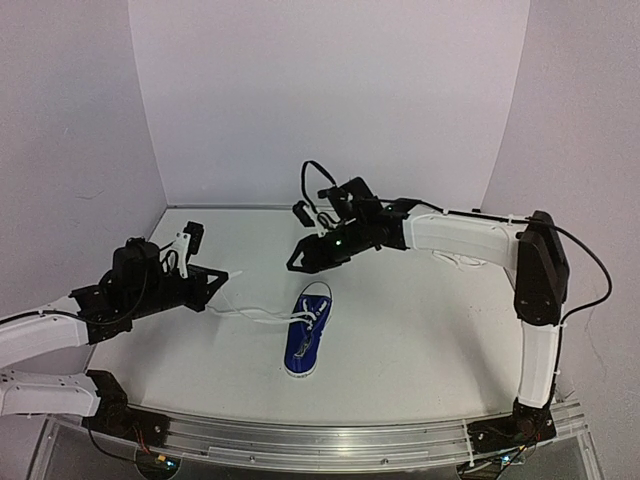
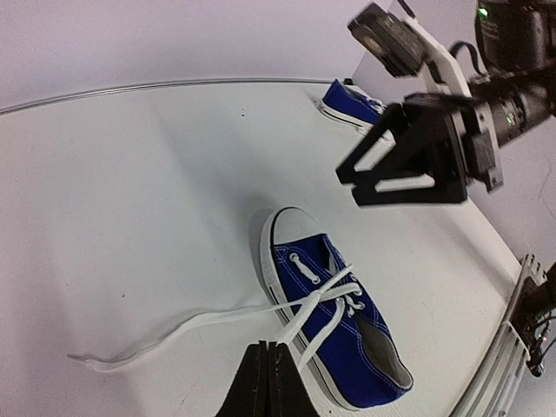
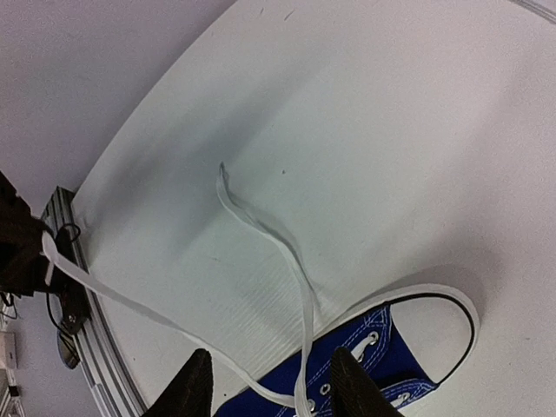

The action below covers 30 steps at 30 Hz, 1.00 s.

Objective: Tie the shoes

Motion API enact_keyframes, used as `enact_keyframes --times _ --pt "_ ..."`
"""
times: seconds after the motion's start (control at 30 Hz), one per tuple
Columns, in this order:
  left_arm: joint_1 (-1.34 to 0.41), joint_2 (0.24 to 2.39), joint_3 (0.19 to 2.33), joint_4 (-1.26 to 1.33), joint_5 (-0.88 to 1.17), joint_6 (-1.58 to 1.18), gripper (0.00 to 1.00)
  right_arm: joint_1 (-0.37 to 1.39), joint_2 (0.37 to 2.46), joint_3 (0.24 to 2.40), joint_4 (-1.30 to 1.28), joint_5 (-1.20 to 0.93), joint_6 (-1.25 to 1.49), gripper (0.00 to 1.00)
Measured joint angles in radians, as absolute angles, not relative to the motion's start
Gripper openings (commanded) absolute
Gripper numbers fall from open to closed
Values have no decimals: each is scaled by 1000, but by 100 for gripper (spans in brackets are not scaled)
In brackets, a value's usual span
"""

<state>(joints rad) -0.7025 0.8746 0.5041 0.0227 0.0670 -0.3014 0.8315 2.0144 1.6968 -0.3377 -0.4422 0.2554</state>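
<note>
Near the middle of the table [image 1: 420, 340], between the two arms, one blue shoe [image 1: 305, 342] lies untied with its toe pointing away from the arm bases. It looks light and soft-sided, so I judge a hard tug on a lace would drag it across the smooth top rather than tighten anything. The laces are flat, limp and thin, best pinched a little back from the tip. The left gripper [image 1: 220, 278] is clamped tight on one lace [image 3: 130, 300], which runs raised from the eyelets to its fingers. The right gripper [image 1: 296, 262] hovers above the toe with its fingers apart, holding nothing. The loose lace [image 3: 261, 226] lies beneath it on the table. The other shoe [image 2: 352, 102] sits well apart, beyond the right arm. Only the raised lace crosses the reach.
</note>
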Motion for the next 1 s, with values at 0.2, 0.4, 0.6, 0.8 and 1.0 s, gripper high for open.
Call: enact_keyframes --times 0.2,0.4,0.6,0.8,1.0 --pt "-702 981 589 -38 -34 -353 0 874 2107 1798 -473 -432 156 36" --pt "-702 1002 595 -102 -91 -411 0 915 2201 1868 -588 -370 92 32" --pt "-702 1029 606 -126 -115 -445 0 928 2212 1868 -645 -333 57 32" --pt "-702 1065 610 -131 -117 -454 0 931 2212 1867 -674 -304 32 30" --pt "-701 1100 625 -130 -116 -454 0 935 2213 1867 -696 -277 7 29"
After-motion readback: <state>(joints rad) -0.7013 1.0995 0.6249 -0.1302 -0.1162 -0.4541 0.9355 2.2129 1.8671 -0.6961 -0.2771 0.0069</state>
